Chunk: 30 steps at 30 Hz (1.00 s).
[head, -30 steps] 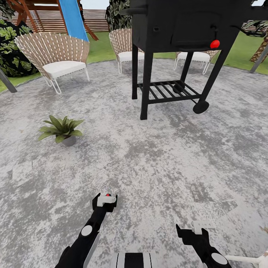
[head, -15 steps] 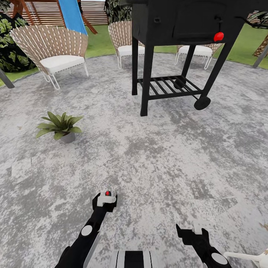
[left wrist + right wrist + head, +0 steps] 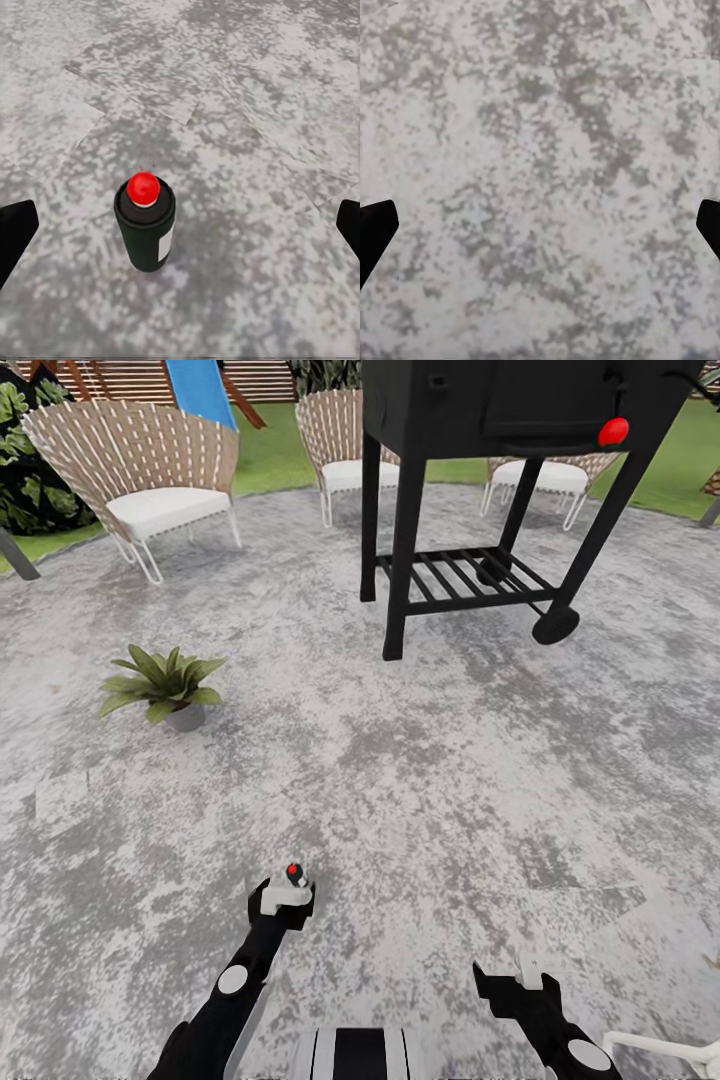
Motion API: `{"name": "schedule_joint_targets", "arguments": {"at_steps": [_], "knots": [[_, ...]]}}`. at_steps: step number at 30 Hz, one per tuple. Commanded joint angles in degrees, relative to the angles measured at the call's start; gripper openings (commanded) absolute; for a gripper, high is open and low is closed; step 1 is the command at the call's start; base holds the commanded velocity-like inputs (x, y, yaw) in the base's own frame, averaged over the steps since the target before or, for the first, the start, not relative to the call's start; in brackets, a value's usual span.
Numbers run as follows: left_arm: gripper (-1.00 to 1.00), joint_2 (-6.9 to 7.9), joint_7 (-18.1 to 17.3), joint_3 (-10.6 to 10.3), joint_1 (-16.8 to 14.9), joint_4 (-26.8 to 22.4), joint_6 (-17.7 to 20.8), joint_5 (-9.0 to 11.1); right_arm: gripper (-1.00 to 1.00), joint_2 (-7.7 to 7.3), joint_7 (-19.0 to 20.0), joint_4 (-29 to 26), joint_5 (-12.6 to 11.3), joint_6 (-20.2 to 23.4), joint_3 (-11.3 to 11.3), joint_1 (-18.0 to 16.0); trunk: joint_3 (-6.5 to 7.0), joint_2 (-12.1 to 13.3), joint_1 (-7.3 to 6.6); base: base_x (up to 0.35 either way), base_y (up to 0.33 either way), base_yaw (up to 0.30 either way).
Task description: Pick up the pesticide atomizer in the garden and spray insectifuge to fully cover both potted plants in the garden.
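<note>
The pesticide atomizer (image 3: 145, 229), a dark-green bottle with a white label and a red-dotted top, stands upright on the grey paving. My left gripper (image 3: 180, 231) hangs over it, open, its dark fingertips (image 3: 15, 234) far out on either side and not touching it. In the head view the atomizer's red top (image 3: 293, 873) peeks out just beyond the left gripper (image 3: 285, 897). One potted plant (image 3: 162, 685) sits on the patio to the far left. My right gripper (image 3: 528, 970) is open over bare paving (image 3: 540, 150).
A black grill on legs (image 3: 470, 480) with a lower rack and wheel stands ahead to the right. Wicker chairs (image 3: 140, 470) line the patio's far edge, with lawn, a blue slide and a fence behind them.
The whole head view has shifted, so the camera moved; the grill looms closer. The atomizer's red top now shows a little more beyond the left gripper. Both grippers hold their places.
</note>
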Motion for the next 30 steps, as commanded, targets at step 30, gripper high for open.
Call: {"name": "schedule_joint_targets", "arguments": {"at_steps": [30], "knots": [[1.00,-0.03,-0.01,0.07,-0.02,0.03,-0.34,-0.42,1.00,-0.09,0.02,-0.11,-0.01,0.29,-0.05,0.02,-1.37,-0.08,0.12,0.041,0.000,0.014]]}}
